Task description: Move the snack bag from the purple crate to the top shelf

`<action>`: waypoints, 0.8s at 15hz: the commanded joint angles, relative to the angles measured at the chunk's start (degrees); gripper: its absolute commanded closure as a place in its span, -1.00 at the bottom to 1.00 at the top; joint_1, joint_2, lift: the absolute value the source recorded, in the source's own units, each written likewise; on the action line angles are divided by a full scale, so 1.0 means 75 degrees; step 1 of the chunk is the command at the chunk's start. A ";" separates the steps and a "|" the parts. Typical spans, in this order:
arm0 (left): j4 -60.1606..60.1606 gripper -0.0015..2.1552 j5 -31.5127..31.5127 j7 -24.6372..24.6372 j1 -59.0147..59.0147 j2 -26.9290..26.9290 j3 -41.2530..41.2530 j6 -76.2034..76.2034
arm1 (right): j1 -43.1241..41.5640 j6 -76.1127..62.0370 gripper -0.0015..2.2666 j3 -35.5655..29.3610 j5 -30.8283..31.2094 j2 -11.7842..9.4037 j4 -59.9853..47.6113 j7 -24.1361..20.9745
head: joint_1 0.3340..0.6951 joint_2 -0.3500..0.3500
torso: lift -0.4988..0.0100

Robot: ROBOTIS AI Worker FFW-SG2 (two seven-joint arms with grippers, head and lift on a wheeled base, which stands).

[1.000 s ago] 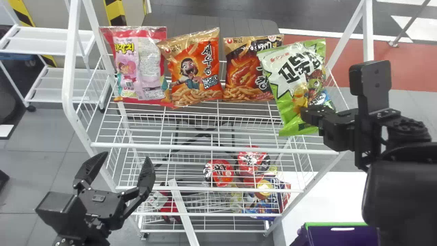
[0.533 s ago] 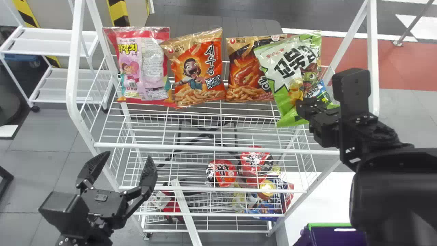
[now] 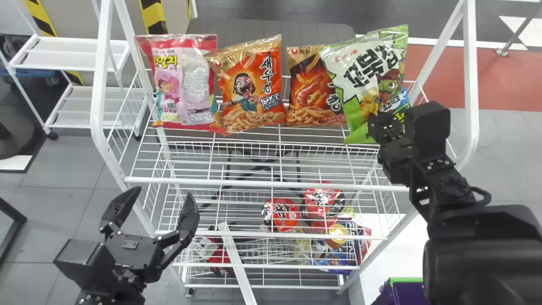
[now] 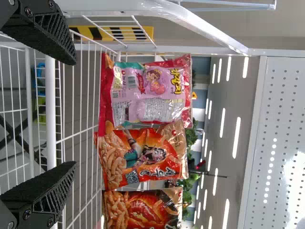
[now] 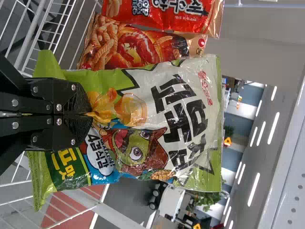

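**Snack bag upright at the right end of the top shelf, held by the right gripper.**

Head view: snack bag (image 3: pixel 360 76) at the top shelf (image 3: pixel 271 183), beside the dark bag (image 3: pixel 311 91) and overlapping part of it. Printed front toward the robot, top edge slightly tilted. Contact between bag bottom and shelf wires: not possible to tell. Right gripper (image 3: pixel 373 120) closed on the lower part of the bag's front, with the arm reaching in from the bottom right. In the right wrist view, fingers (image 5: pixel 76 102) pressed together on a pinched fold of film, creases spreading outward from the pinch.

Farther left along the same shelf, in order from the dark bag: orange bag (image 3: pixel 254 91), then pink bag (image 3: pixel 182 84), both standing upright. Left gripper (image 3: pixel 164 191) parked at lower left, near the rack's front left, with fingers spread wide and nothing between them.

Below the top shelf, seen through the wires: two red packs (image 3: pixel 280 214) side by side. At lower right, purple crate (image 3: pixel 408 293) with a green rim, partly hidden by the right arm. At far left, beyond the rack: white cart (image 3: pixel 67 55).
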 commanded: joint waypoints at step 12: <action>0.0000 -0.94 0.0004 0.0020 0.0069 0.0086 -0.0070 -0.0200 | -0.0273 -0.2635 0.61 -0.0608 -0.1591 0.0007 0.1990 -0.1371 | 1.00 -0.32 | 0.96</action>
